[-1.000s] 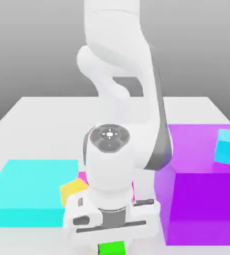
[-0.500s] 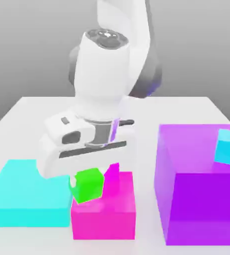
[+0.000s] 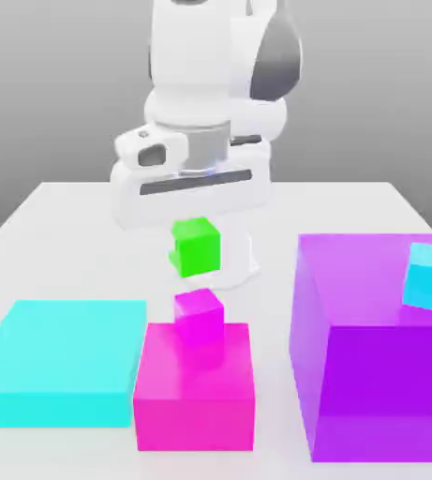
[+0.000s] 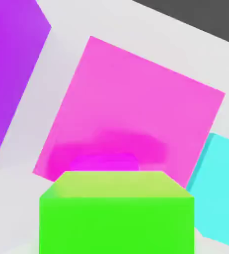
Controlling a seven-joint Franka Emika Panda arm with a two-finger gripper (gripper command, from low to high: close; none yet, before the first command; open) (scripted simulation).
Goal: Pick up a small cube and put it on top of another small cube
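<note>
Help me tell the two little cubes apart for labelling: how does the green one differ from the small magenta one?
The small green cube hangs in the air, clamped in the gripper; the small magenta cube rests on the magenta block. Green sits higher, magenta below it. Green is bright green, magenta matches its block. Both look alike in size.

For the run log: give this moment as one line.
gripper: shut on green cube | position: above small pink cube | stacked: not yet

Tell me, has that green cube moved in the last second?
Yes. The green cube has gone up in the tool: it was low beside the small pink cube, and now hangs above it.
</note>
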